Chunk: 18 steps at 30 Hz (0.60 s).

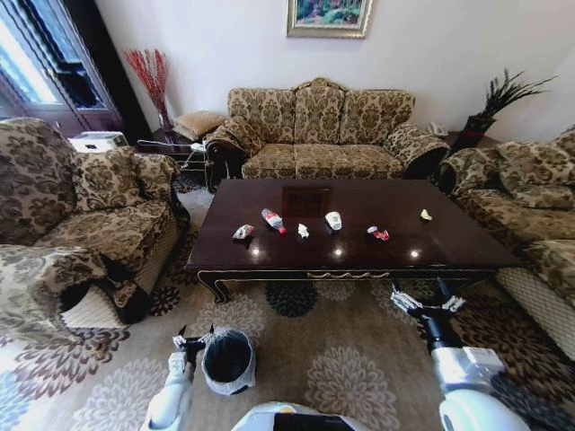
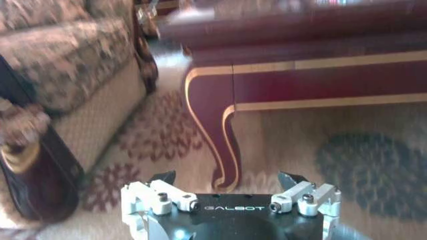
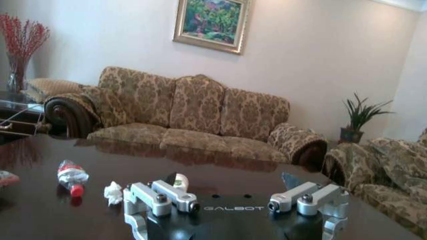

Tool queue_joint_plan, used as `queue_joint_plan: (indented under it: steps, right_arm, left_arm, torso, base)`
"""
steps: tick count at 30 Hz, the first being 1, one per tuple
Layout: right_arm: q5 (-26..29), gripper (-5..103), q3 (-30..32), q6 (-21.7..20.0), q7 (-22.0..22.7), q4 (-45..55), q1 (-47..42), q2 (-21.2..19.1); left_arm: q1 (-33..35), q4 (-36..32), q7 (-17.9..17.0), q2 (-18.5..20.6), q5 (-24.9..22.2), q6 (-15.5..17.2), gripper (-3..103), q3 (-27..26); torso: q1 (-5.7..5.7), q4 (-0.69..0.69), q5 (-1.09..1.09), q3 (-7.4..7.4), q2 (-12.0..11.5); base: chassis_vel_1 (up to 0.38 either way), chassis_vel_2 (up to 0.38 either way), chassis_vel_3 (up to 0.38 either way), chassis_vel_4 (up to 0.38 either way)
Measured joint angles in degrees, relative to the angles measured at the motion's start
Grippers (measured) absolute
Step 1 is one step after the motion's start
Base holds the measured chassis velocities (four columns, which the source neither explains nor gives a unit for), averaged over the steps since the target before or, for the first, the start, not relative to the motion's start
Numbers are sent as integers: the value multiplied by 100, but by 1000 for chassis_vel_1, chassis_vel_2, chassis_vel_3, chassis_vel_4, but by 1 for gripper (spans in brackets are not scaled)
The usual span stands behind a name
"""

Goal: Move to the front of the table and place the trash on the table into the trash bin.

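The dark glossy table (image 1: 449,238) stands ahead on the rug. A row of trash lies on it: a red wrapper (image 1: 243,232), a crushed bottle with a red cap (image 1: 273,220), crumpled white paper (image 1: 303,231), a white cup (image 1: 333,220), another red wrapper (image 1: 378,233) and a yellowish scrap (image 1: 426,215). The black trash bin (image 1: 227,359) with its white liner sits on the floor beside my left gripper (image 1: 195,334), which is open and empty. My right gripper (image 1: 420,292) hangs open before the table's front edge. The right wrist view shows the bottle (image 3: 71,176), paper (image 3: 113,192) and cup (image 3: 180,180).
Patterned sofas surround the table: one behind it (image 1: 323,135), one on the left (image 1: 81,215), one on the right (image 1: 530,197). The table's curved corner leg (image 2: 217,130) is close ahead in the left wrist view. Flowered rug (image 1: 341,350) lies between me and the table.
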Motion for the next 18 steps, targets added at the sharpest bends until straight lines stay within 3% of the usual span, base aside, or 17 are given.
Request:
queue_joint_plan:
  steps: [6,9,18]
  right_arm:
    - [-1,100,-12,-46,30,-69,-64,-122]
    - [17,100,34,-64,71,-126,-105,-187]
    - [103,100,60,-166,197,-123,-50,-253]
  left_arm:
    - [-440,835,106,-9,150,95,100,45]
    - [-566,1056,241,3,240,548,100,85]
    - [-842,1609,508,158,431,952,100,112]
  torso:
    - [0,-1,-1,0,0]
    - [0,0,-1,0,0]
    - [0,0,-1,0,0]
  base:
    - [0,0,0,0]
    - [0,0,0,0]
    - [0,0,0,0]
